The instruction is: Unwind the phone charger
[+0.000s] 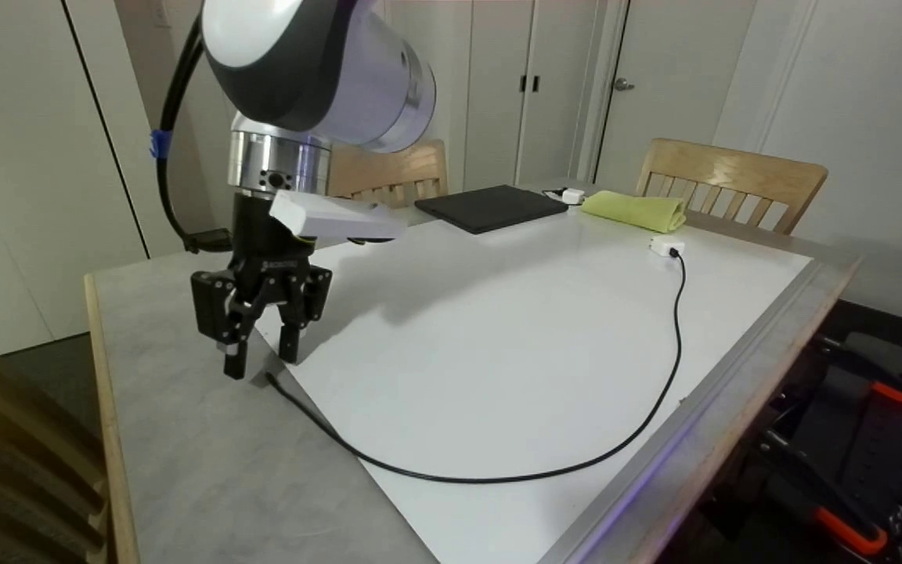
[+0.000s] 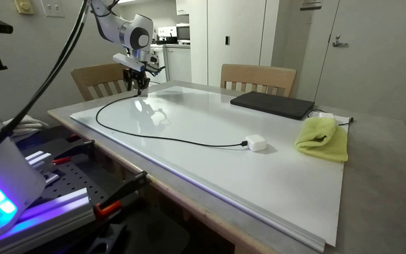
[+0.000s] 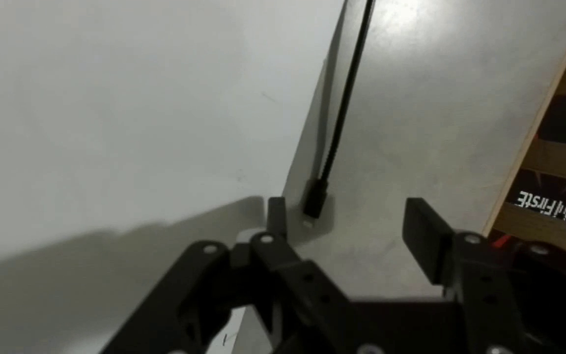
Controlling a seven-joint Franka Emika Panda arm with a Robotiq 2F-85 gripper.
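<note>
Wrist view: the black two-fingered tool (image 3: 344, 218) stands well parted, holding nothing; the thin black charger cable (image 3: 345, 103) ends just beside the flat white board (image 3: 140, 123); lifting straight up should avoid dragging the cable.

Free to pass over the middle of the white board (image 1: 514, 352) in an exterior view; from there, blocked at twelve o'clock by a black pad (image 1: 490, 208), at one by a yellow-green cloth (image 1: 633, 210), at two by a white plug block (image 1: 662, 246), ringed from two through six to almost nine by a black cable (image 1: 498, 479), filled at nine by the gripper (image 1: 263, 359)
</note>
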